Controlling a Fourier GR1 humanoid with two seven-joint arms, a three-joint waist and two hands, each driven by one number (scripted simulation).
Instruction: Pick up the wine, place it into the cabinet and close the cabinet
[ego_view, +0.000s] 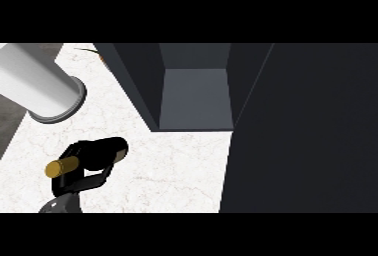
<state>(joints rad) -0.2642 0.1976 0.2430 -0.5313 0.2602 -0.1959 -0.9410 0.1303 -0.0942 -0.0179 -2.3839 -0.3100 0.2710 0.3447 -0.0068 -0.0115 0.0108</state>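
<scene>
The wine bottle (111, 148) is dark with a gold cap (57, 168). It lies tilted over the white marble counter at the lower left, cap toward me. My left hand (80, 181) is shut on it, black fingers curled round its neck and shoulder. The grey wrist (60, 205) enters from the lower edge. The dark cabinet (133, 75) stands up and to the right of the bottle, open, with its grey inner floor (196, 97) bare. Its open door (303, 130) fills the right side of the view. My right hand does not show.
A big white cylinder with a grey rim (37, 85) lies at the upper left, close to the cabinet's left wall. Bare marble counter (170, 170) stretches between the bottle and the cabinet opening. The counter's left edge (9, 135) runs by a dark strip.
</scene>
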